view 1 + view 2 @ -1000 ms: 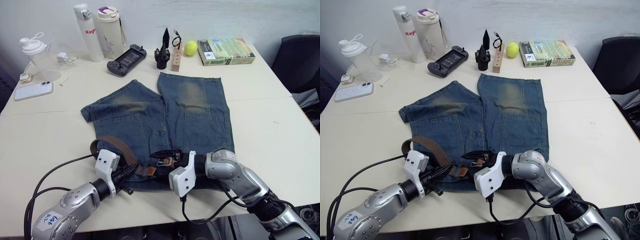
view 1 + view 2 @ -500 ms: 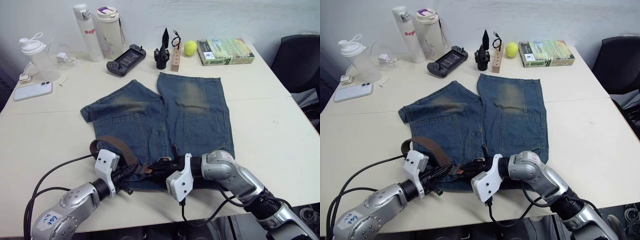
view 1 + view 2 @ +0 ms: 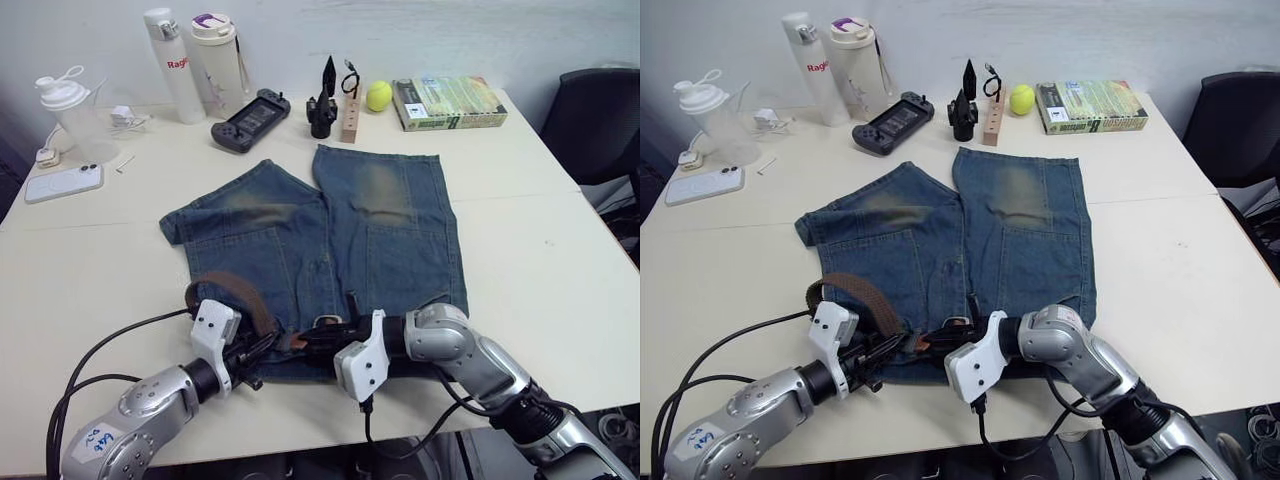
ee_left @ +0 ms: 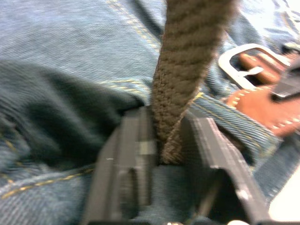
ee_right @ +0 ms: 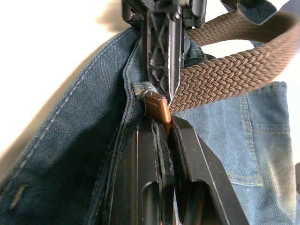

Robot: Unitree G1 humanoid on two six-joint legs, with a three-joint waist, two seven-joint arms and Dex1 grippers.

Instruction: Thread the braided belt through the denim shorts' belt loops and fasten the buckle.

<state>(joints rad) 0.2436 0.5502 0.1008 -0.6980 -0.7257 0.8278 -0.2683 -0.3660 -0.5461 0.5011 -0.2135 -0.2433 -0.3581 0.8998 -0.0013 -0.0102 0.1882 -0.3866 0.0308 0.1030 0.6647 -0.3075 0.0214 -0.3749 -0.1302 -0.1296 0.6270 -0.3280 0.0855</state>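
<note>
From the head views, the denim shorts (image 3: pixel 320 250) lie flat on the tabletop (image 3: pixel 540 250), waistband toward the robot. The braided belt (image 3: pixel 235 295) arches up in a loop over the waistband's left part. The left hand (image 3: pixel 262 348) sits at the waistband edge beside that loop, and the right hand (image 3: pixel 318 338) lies along the waistband just right of it, the two almost meeting. A tennis ball (image 3: pixel 380 95), a book (image 3: pixel 450 102), a game controller (image 3: pixel 250 106) and two bottles (image 3: pixel 195 62) stand beyond the shorts' legs; a phone (image 3: pixel 63 183) lies off to the shorts' left.

In the left wrist view, the left hand's fingers (image 4: pixel 133 154) are narrowly set, pinching the woven strap edgewise over the denim. The buckle (image 4: pixel 243 63) lies just beside it on the shorts, with tan leather against it.

In the right wrist view, the right hand's fingers (image 5: pixel 143 159) are clamped on the belt's tan leather tip (image 5: pixel 157 108) at the waistband edge, right by a belt loop (image 5: pixel 140 89); the left hand's fingertip touches the tip from the other side.
</note>
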